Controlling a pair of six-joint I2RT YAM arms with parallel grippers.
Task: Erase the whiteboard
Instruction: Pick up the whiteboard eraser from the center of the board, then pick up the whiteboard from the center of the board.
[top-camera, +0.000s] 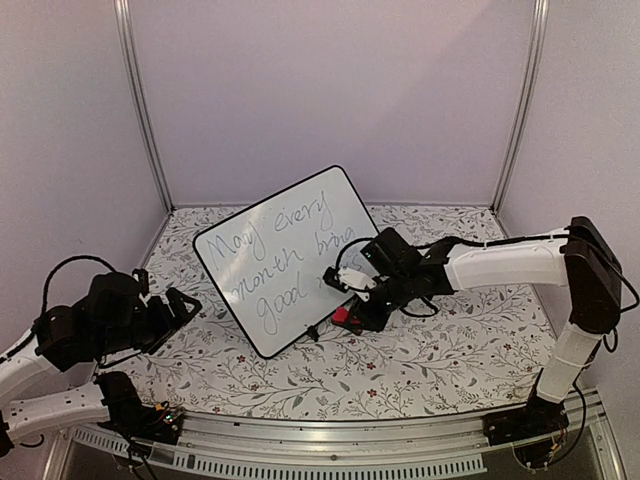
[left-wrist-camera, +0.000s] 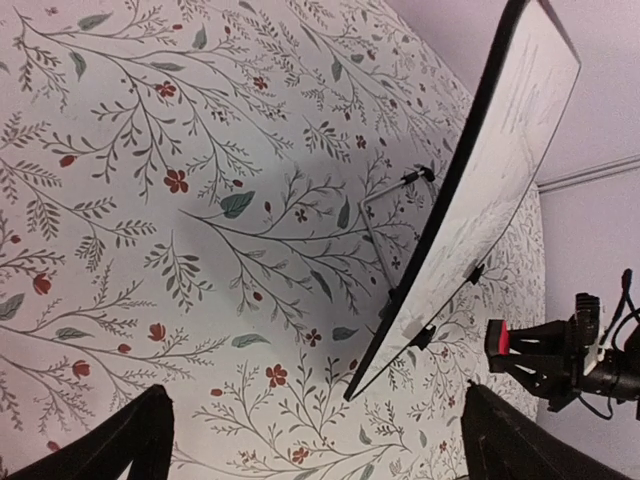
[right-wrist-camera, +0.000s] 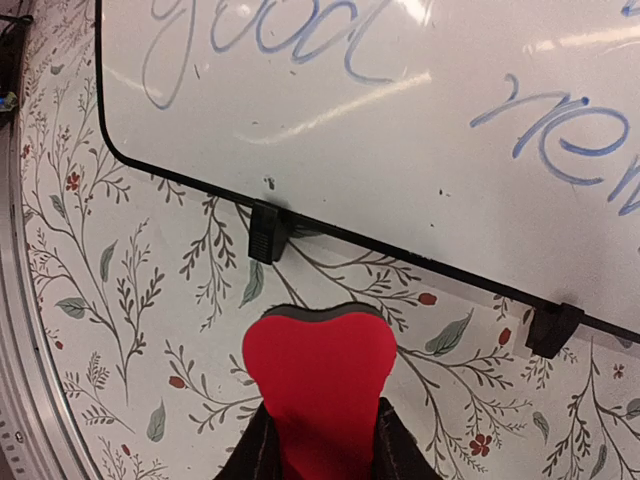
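Red eraser block (right-wrist-camera: 320, 370) clamped in the right gripper (right-wrist-camera: 322, 445), poised just below the board's bottom edge, likely staged for a first wipe. Glossy white black-framed whiteboard (top-camera: 285, 255) stands tilted on the floral tabletop (top-camera: 420, 360), propped on two visible black feet (right-wrist-camera: 268, 232), writing (right-wrist-camera: 560, 120) unerased. Left gripper (top-camera: 178, 305) gapes wide, moving. One board, one eraser

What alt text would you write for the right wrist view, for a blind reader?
A red eraser block, pinched in the right end effector, points at the lower edge of a glossy white whiteboard with a thin black frame, not touching it. Blue handwriting marks the board, which stands on small black feet on a floral tabletop.
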